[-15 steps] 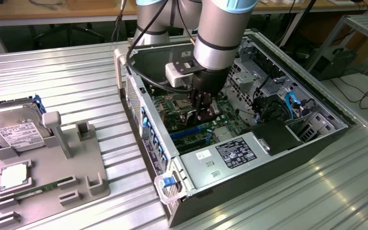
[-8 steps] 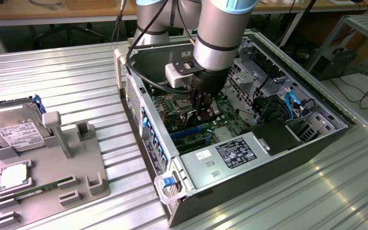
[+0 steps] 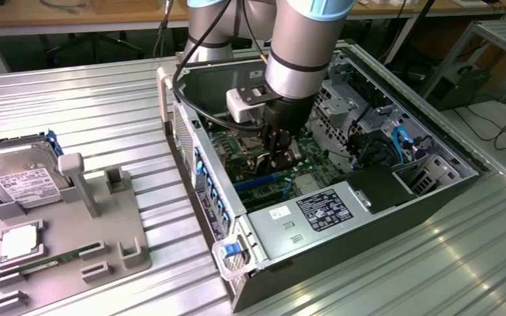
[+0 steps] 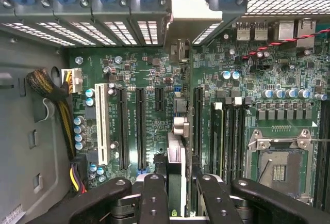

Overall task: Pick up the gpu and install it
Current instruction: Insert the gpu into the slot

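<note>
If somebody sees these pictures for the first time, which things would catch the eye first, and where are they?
First, the big grey robot arm reaching down into the open computer case. Its tool holds the gpu edge-on above the green motherboard, with the card's pale bracket near the case's rear slots. At the exterior view's left, a hard drive rests on a grey holder.

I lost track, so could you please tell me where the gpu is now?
The gpu stands edge-on between the pincer fingers inside the computer case, over the green motherboard slots.
</note>
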Motion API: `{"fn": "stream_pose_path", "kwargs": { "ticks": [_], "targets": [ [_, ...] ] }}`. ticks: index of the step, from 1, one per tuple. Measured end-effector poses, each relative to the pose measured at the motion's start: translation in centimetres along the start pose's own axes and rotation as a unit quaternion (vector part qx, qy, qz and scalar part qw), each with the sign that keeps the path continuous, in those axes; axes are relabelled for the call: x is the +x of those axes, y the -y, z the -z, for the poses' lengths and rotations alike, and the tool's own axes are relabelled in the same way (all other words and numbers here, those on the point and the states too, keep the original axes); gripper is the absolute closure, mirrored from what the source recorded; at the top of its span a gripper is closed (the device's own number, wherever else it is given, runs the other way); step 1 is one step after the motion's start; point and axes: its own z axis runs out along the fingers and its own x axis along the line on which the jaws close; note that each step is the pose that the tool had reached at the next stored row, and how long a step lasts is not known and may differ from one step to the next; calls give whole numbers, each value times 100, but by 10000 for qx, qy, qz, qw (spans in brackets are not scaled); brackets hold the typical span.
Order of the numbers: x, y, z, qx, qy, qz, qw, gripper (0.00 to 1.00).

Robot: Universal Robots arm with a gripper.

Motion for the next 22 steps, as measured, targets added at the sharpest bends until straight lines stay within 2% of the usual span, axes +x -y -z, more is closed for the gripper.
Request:
{"fn": "stream_pose_path", "kwargs": {
  "ticks": [12, 22],
  "targets": [
    [25, -50, -6, 0, 0, 0, 10000, 73],
    [25, -83, -49, 0, 0, 0, 10000, 73]
  ]
}}
